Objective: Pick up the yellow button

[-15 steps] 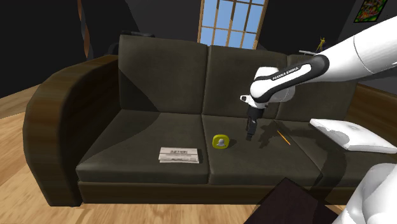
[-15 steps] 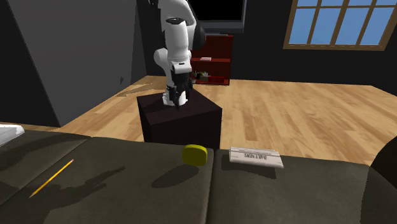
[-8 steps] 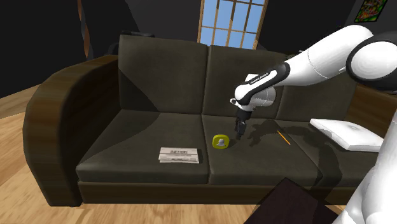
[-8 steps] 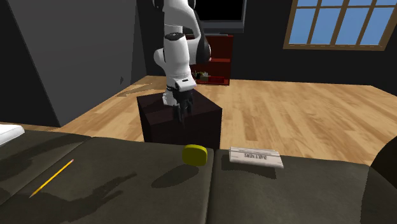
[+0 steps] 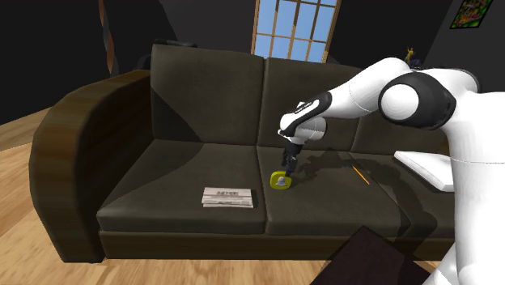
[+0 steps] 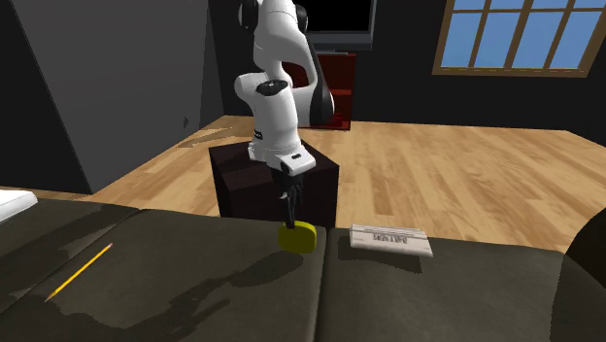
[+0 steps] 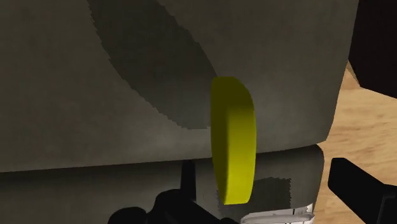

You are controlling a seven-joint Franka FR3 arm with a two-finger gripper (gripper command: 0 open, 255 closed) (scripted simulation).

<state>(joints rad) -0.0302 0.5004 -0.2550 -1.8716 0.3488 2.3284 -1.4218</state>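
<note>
The yellow button lies on the dark sofa's seat, by the seam between two cushions. In the shoulder view my black gripper points down right over it, fingertips at its upper edge. In the second exterior view the gripper stands directly above the button. The wrist view shows the button edge-on between the fingers, nearer one finger than the other. The gripper is open and no finger visibly presses on the button.
A folded paper lies on the seat to the shoulder view's left of the button. An orange pencil and a white pad lie to its right. The dark stand sits in front of the sofa on the wooden floor.
The arm has swung toward the shoulder view's left, away from the pencil, and come down over the yellow button. The button has not moved.
</note>
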